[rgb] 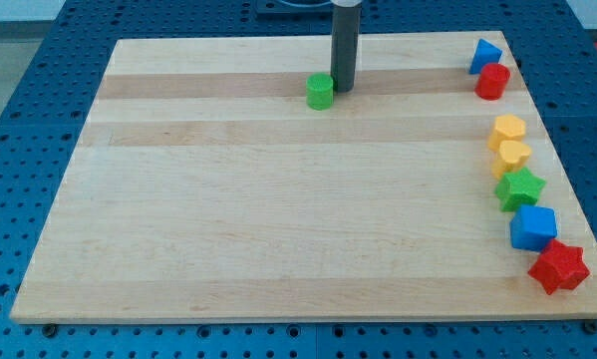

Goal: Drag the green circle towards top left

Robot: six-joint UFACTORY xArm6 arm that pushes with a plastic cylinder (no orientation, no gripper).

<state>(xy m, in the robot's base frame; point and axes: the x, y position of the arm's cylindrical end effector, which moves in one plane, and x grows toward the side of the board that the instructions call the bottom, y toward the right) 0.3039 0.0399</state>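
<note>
red star lowest; my tip touches green circle.

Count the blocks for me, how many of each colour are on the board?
Green: 2, the green circle by my tip, and the green star
Blue: 2
Red: 2
Yellow: 2
Total: 8

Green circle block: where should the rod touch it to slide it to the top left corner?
The rod cannot grip, only push. My tip sits at the right side of the small green circle block. Its round wall can slip off a push, so press low on the right, slightly toward the view's bottom.
</note>
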